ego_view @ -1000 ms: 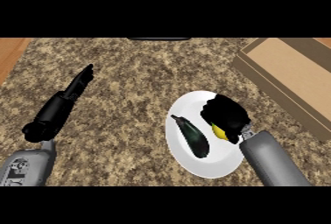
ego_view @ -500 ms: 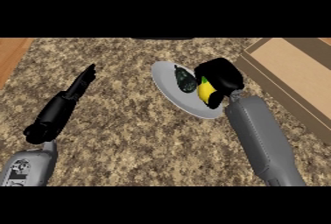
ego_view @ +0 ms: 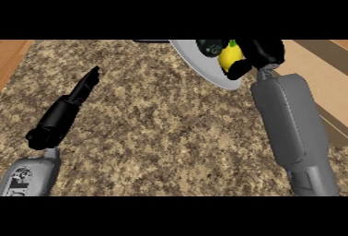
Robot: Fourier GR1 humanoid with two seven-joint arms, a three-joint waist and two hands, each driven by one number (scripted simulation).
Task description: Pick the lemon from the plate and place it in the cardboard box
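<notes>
The yellow lemon [ego_view: 229, 57] shows at the top of the head view, over the white plate [ego_view: 201, 67]. My right hand [ego_view: 262, 51] is curled round the lemon, hiding its right side, with the grey forearm running down to the lower right. The plate's far part is cut off by the view's top. The cardboard box [ego_view: 319, 79] lies just right of this hand, at the right edge. My left hand [ego_view: 68, 109] rests at the left with its fingers straight, pointing up and holding nothing.
A dark green thing [ego_view: 210, 46] lies on the plate left of the lemon. The speckled stone counter [ego_view: 170, 133] fills the middle. A strip of brown wood [ego_view: 12, 56] shows at the upper left corner.
My right hand with the lemon has gone up and right towards the box. The plate also shows much higher in the view than before. The left hand has stayed put.
</notes>
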